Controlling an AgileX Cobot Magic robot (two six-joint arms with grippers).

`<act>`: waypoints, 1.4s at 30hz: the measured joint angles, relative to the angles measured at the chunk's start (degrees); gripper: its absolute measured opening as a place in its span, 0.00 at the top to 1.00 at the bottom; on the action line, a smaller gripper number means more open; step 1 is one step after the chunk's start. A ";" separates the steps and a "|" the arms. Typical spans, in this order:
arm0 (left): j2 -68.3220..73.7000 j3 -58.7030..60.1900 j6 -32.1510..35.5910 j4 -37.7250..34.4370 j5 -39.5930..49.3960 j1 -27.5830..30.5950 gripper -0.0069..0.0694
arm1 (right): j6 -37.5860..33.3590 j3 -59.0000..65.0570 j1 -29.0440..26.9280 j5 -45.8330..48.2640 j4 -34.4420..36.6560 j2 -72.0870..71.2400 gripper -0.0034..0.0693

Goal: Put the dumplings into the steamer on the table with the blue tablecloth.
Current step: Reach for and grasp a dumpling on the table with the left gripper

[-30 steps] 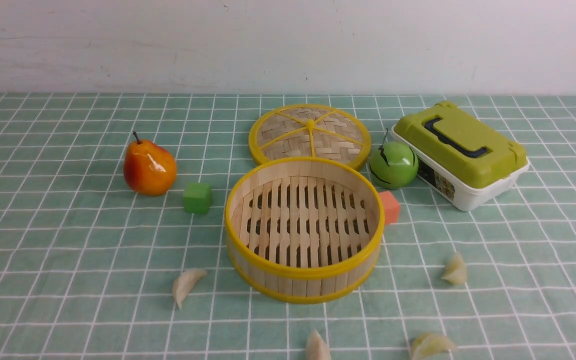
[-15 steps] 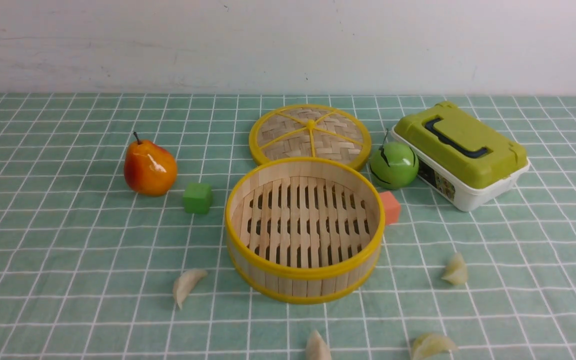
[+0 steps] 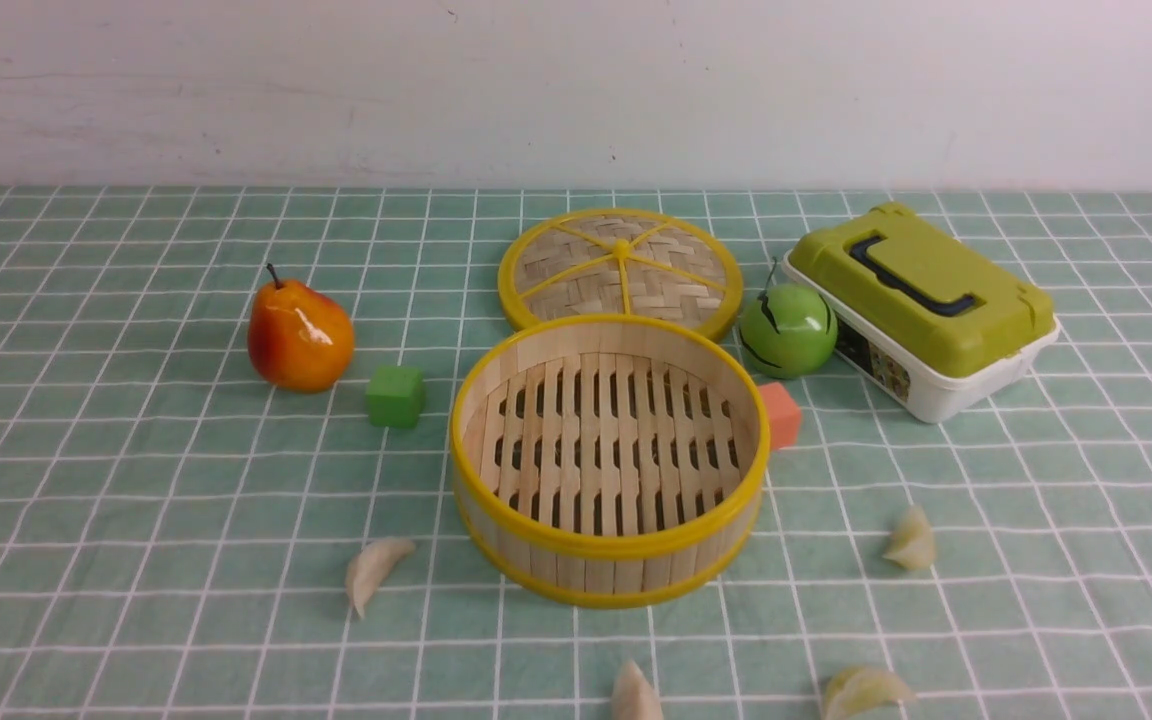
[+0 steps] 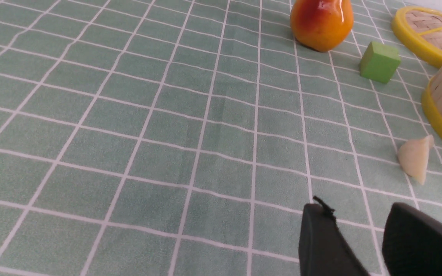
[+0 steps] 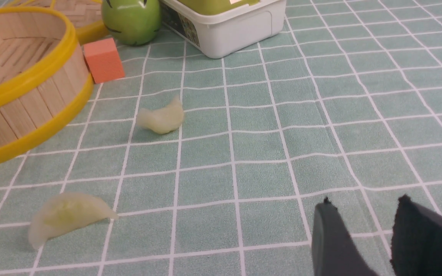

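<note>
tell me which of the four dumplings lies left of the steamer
The dumpling near the steamer's front-left, this side of the green cube. The other three lie straight in front of the steamer or to its right.

near dumpling [image 3: 636, 697] cropped, orange cube [image 3: 783, 413] half-hidden

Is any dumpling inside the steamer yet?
No, the slatted floor of the steamer is bare, and all four dumplings lie on the tablecloth around it.
</note>
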 joint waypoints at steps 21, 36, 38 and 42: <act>0.00 -1.74 -19.68 -54.59 -3.95 0.00 0.60 | 17.43 0.47 0.00 -7.03 48.18 0.00 0.62; 34.25 -46.12 8.31 -20.66 33.20 0.00 0.93 | -25.07 -26.76 0.00 2.42 41.58 26.04 0.98; 40.81 -51.43 8.70 -16.01 39.38 -0.24 0.93 | -31.48 -33.11 0.29 10.10 38.92 34.67 0.98; 52.64 -58.67 8.30 -7.50 46.00 -6.79 0.93 | -35.68 -43.31 3.71 21.90 36.63 47.92 0.98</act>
